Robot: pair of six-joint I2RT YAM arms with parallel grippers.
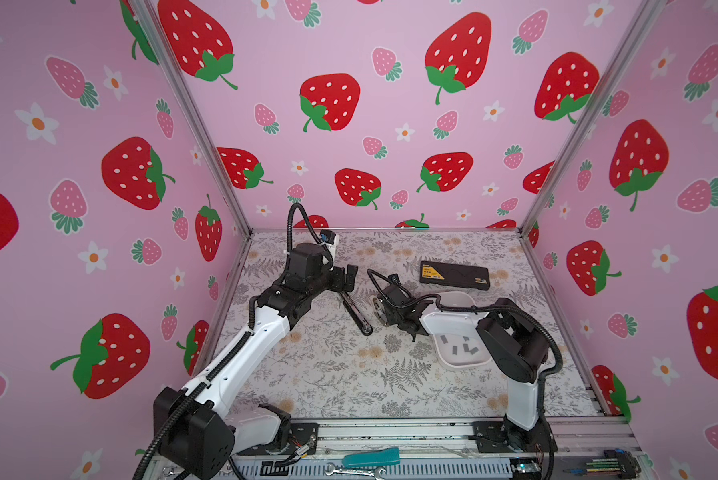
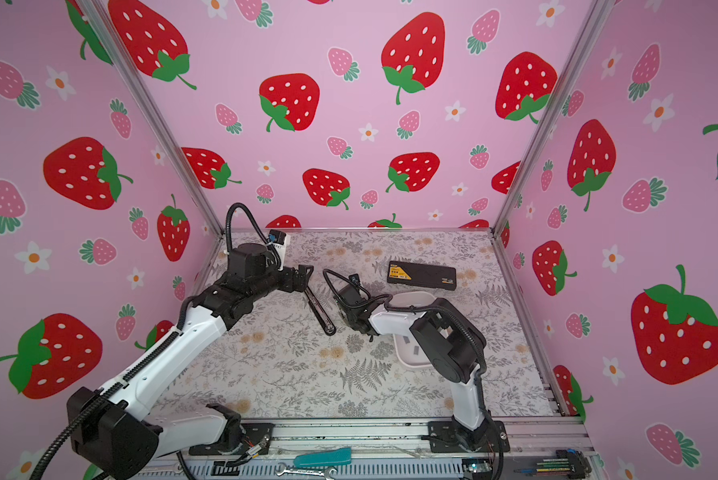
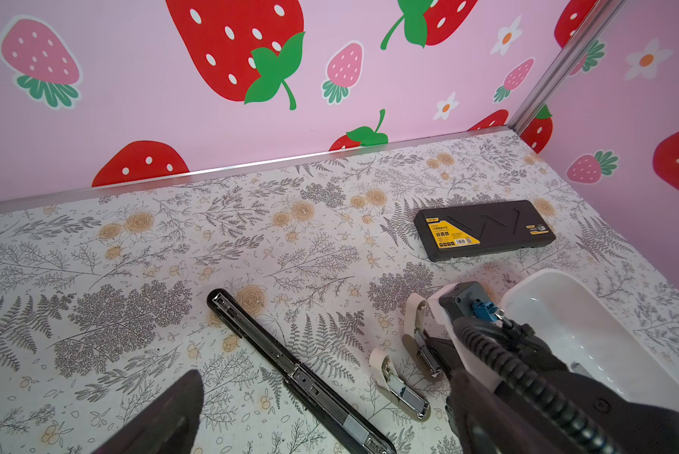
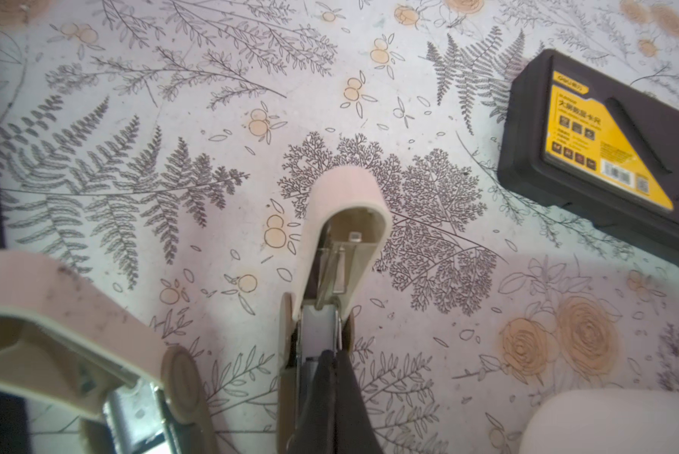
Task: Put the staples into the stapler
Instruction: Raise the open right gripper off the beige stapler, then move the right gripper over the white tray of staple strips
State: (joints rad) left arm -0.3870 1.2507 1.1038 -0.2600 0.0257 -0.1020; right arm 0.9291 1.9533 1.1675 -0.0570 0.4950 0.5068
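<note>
The right gripper (image 4: 332,359) points its tip down into the open steel channel of the beige stapler (image 4: 345,204). The stapler's rounded plastic lid is swung up and back, so the magazine lies bare. The dark jaws are pressed together into a narrow wedge. I can't make out a strip between them, so I can't tell whether they are seating one or only nudging the channel. The wedge suits the job, I'd say, because the slot is slim and nothing wider would fit.

The staples (image 1: 457,349) I can see are short, dull-grey metal strips. They lie scattered loose in a shallow white plastic tray (image 1: 459,366) with rounded corners, under the right forearm, presumably so each fetch is short.

The left gripper (image 1: 350,276) hangs near the far end of a long black stapler (image 1: 355,311), jaws spread wide and holding nothing. It looks parked out of the way. The long stapler lies flat with its bright steel rail exposed. A second beige stapler (image 3: 399,389), its lid also up, lies just beside the first. A matt black case (image 1: 455,274) with a yellow label sits farther back on the worktop (image 1: 328,374), whose covering is printed with grey ferns and tan roses.
</note>
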